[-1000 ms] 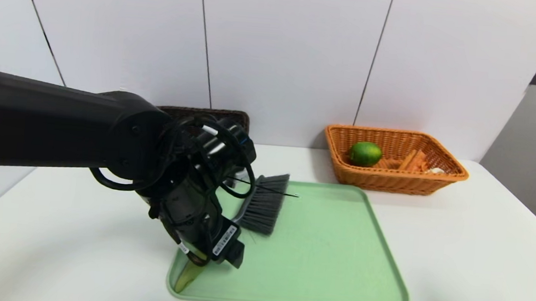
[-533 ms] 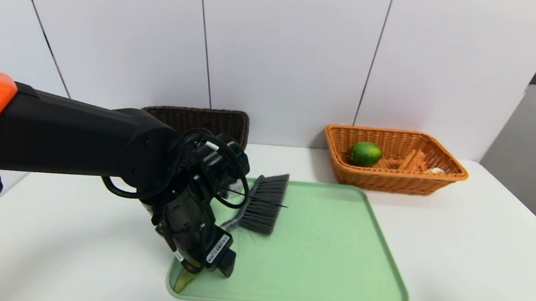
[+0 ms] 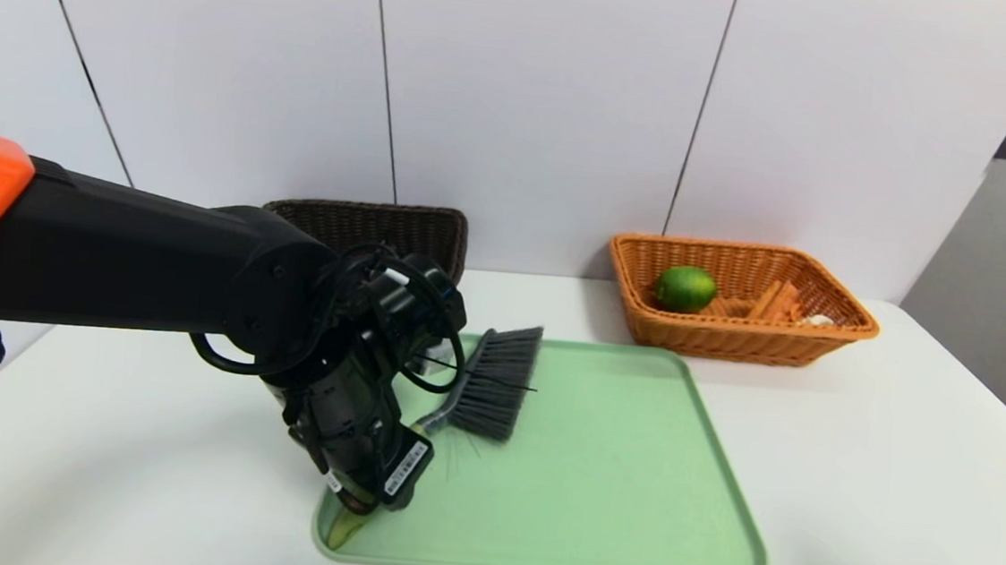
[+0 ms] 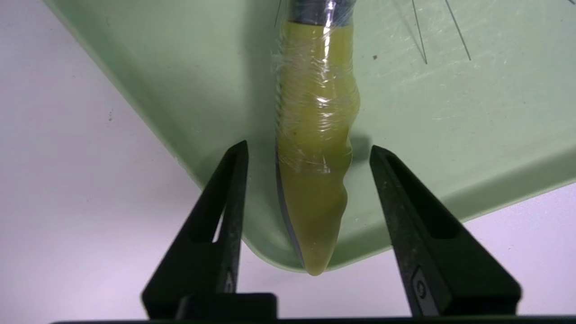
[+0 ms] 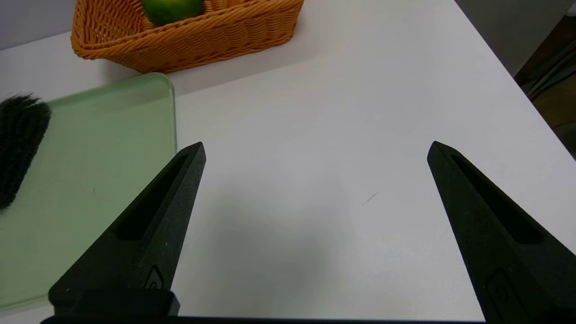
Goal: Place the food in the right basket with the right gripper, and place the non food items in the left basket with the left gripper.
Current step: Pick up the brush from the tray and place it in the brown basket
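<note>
A hand brush lies on the green tray (image 3: pixel 629 508), with grey bristles (image 3: pixel 494 390) and a yellow-green handle (image 4: pixel 315 157) wrapped in clear film. The handle tip (image 3: pixel 342 530) rests on the tray's front left corner. My left gripper (image 3: pixel 379 488) is down over that handle. In the left wrist view the left gripper (image 4: pixel 308 146) straddles the handle, open, with a gap on each side. The dark brown left basket (image 3: pixel 382 224) stands behind the arm. The orange right basket (image 3: pixel 732 341) holds a lime (image 3: pixel 685 288). My right gripper (image 5: pixel 315 148) hangs open over bare table.
The right wrist view shows the tray's edge (image 5: pixel 90 157), the bristles (image 5: pixel 18 144) and the orange basket (image 5: pixel 180 40). Orange sticks lie beside the lime. The table's right edge (image 5: pixel 517 90) is near the right gripper. A white wall stands behind both baskets.
My left gripper has dropped lower over the brush handle and its fingers have drawn closer together around it. The brush and the right arm have stayed put.
</note>
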{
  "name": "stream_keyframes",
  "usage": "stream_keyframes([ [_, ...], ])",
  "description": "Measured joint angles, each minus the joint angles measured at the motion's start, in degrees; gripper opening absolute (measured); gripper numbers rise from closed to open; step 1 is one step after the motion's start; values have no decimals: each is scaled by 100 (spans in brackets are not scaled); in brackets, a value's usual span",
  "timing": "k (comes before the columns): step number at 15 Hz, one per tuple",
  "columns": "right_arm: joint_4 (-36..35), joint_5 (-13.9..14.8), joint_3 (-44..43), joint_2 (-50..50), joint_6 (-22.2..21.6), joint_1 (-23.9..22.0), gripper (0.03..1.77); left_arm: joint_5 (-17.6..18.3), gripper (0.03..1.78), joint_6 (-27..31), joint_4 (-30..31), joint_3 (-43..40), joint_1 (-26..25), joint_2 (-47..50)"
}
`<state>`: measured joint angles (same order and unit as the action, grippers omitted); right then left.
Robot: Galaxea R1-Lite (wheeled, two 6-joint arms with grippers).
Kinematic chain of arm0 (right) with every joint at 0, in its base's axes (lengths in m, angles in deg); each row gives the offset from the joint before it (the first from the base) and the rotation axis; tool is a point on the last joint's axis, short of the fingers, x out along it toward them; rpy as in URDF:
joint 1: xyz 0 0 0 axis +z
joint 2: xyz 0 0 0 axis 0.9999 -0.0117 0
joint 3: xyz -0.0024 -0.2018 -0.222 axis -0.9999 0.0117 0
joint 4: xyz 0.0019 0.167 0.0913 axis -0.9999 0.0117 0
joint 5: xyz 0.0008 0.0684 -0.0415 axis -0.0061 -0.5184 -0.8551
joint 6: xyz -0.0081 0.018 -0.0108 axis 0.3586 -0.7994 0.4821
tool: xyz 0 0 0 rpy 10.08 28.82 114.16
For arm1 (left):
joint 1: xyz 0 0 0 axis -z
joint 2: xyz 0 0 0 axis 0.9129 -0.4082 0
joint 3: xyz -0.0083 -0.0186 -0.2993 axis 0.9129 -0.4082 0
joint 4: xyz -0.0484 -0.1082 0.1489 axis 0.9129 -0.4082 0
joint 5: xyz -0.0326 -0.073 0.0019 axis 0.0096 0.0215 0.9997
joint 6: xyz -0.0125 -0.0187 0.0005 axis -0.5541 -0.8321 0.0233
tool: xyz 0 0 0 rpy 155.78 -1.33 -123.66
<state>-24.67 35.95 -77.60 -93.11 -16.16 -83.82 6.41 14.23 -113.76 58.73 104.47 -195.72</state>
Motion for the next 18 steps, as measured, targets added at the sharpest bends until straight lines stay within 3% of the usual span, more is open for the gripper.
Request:
stream_keyframes([
  [2,0,-1,0,21,5,0,170,13,71,-4,5,0,-11,-13],
  [3,0,-1,0,32,5,0,170,32,42,-6,9,-10,-9,-28],
  [18,0,10,0,68,0,0,170,74,42,0,-133,339,24,684],
])
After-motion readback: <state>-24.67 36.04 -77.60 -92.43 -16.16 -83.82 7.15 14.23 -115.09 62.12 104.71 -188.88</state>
